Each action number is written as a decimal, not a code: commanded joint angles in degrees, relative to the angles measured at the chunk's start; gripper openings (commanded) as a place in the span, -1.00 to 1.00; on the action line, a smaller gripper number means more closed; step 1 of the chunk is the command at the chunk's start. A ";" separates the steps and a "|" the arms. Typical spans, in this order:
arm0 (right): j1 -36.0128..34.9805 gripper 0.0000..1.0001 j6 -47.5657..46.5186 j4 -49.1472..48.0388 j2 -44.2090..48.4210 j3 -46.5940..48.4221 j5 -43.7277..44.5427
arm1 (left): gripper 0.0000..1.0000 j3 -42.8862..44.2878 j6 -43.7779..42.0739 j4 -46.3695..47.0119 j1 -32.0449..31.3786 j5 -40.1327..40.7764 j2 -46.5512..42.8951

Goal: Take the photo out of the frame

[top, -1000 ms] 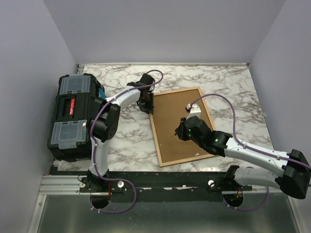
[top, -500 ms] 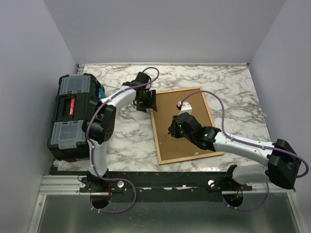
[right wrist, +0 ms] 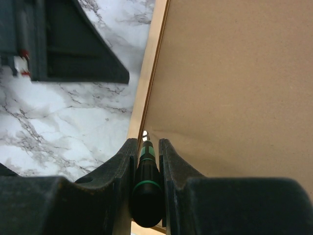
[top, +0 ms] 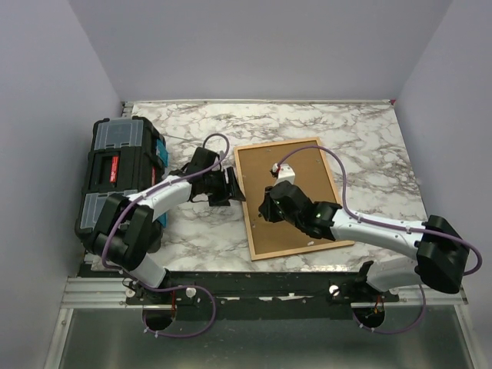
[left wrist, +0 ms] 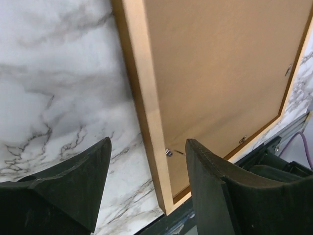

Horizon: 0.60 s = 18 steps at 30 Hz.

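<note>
The frame (top: 277, 144) lies face down on the marble table, its brown backing board (top: 307, 169) up; the photo is hidden under it. My left gripper (top: 224, 188) hovers open over the frame's left rail (left wrist: 146, 98), which passes between its fingers (left wrist: 73, 191) untouched. A small metal tab (left wrist: 168, 152) sits on that rail's inner edge. My right gripper (top: 269, 207) is shut on a black screwdriver with green bands (right wrist: 145, 181). The screwdriver's tip is at a metal tab (right wrist: 145, 133) where the rail (right wrist: 146, 78) meets the backing board (right wrist: 234, 88).
A black toolbox (top: 115, 181) with clear lid compartments stands at the table's left edge, close behind the left arm. Purple cables loop over both arms. The table's near edge and metal rail (left wrist: 274, 147) lie just past the frame's near corner.
My left gripper has moved from the frame's far left corner toward the near side along the left rail, and its jaws have opened. The right gripper with the screwdriver has shifted slightly left.
</note>
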<state>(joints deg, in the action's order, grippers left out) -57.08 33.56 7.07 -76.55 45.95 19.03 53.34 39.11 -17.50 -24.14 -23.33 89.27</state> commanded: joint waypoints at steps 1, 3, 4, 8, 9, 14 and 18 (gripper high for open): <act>-0.51 -0.99 -0.79 -0.43 -1.35 2.92 3.05 | 0.22 -7.28 6.40 11.25 -1.05 -5.66 -1.29; -0.49 -0.99 -1.27 -0.77 -1.83 3.62 3.72 | 0.11 -9.98 8.15 13.67 -1.94 -5.23 -1.85; -0.51 -0.99 -1.34 -0.54 -2.07 4.30 3.67 | 0.08 -11.40 8.95 14.84 -2.29 -4.97 -2.21; -0.71 -0.99 -0.94 0.04 -2.17 4.37 2.01 | -0.01 -13.80 10.67 17.19 -3.81 -4.09 -2.21; -1.10 -0.99 -1.16 0.61 -2.11 4.41 2.25 | -0.03 -13.88 10.94 17.16 -4.34 -4.05 -1.76; -4.56 -0.99 -0.91 6.02 -2.29 6.07 6.36 | 0.14 -13.09 12.02 18.51 -6.06 -1.74 -0.15; -6.58 -0.99 0.28 6.13 -2.01 5.36 7.34 | 0.05 -12.74 11.74 16.93 -6.09 1.76 0.07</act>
<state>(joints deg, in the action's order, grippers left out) -62.04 32.97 10.70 -78.28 50.28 23.00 39.66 50.43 -1.37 -30.06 -25.65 88.73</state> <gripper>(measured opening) 0.249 0.562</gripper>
